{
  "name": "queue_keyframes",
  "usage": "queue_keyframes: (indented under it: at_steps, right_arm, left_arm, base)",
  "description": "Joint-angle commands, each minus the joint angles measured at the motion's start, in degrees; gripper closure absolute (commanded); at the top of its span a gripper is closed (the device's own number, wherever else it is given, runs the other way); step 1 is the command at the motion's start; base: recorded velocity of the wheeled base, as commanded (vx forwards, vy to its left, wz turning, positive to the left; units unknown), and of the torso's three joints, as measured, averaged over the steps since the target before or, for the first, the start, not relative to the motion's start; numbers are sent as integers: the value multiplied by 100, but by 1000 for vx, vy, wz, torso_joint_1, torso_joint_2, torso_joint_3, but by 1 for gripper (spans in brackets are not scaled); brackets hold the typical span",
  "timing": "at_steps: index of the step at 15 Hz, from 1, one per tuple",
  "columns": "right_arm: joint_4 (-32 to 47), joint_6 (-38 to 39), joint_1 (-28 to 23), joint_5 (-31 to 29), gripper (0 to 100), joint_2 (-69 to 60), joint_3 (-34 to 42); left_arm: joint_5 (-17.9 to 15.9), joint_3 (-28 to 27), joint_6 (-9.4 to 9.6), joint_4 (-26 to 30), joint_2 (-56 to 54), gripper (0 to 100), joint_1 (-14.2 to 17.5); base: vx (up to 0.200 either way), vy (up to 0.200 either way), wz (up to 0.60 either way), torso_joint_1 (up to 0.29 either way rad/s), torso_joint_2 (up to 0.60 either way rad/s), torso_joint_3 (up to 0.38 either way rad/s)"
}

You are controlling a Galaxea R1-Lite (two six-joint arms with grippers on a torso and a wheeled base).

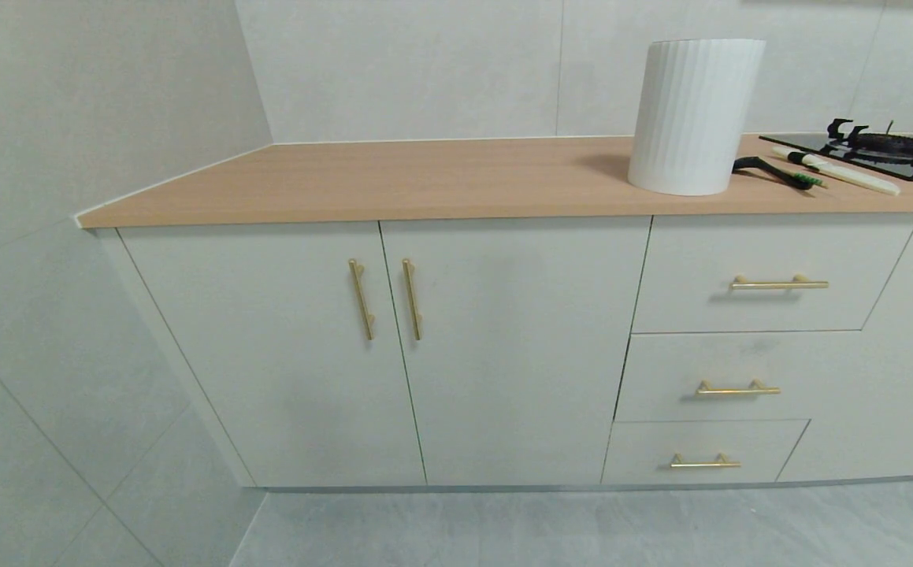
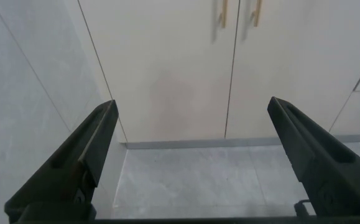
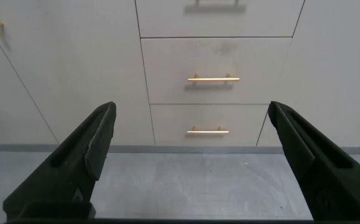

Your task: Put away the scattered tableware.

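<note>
On the wooden countertop (image 1: pixel 393 177), at its right end, lie a black-handled utensil with a green tip (image 1: pixel 775 172) and a long cream-white utensil (image 1: pixel 842 173). They rest beside a tall white ribbed container (image 1: pixel 692 118). My left gripper (image 2: pixel 192 102) is open with nothing in it, held low in front of the double cabinet doors (image 2: pixel 167 74). My right gripper (image 3: pixel 192 106) is open too, low above the floor, facing the middle drawer (image 3: pixel 213 78) and the bottom drawer (image 3: pixel 207 130).
A black gas hob (image 1: pixel 889 146) sits at the counter's far right. Below are two doors with gold handles (image 1: pixel 385 299) and three drawers (image 1: pixel 779 283). A tiled wall (image 1: pixel 70 157) closes the left side. Grey floor (image 1: pixel 582 528) lies in front.
</note>
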Motion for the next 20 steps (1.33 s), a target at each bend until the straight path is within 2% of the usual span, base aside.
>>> queue_keyframes:
  at_steps: [1,4,6,15,20]
  right_arm:
    - [33,-10,0,4,0,14,2]
    - [33,7,0,39,0,14,2]
    - [24,25,0,39,0,14,2]
    - [15,25,0,30,0,14,2]
    - [15,25,0,30,0,14,2]
  left_arm:
    - [-2,9,22,-3,1,0,2]
    - [-2,9,-48,-12,1,0,2]
    - [6,9,-295,-12,1,0,2]
    - [6,9,-268,-12,1,0,2]
    - [6,9,-268,-12,1,0,2]
  base:
    - [0,0,0,0,0,0]
    - [0,0,0,0,0,0]
    - [0,0,0,0,0,0]
    - [0,0,0,0,0,0]
    - [0,-200,0,1,3,4]
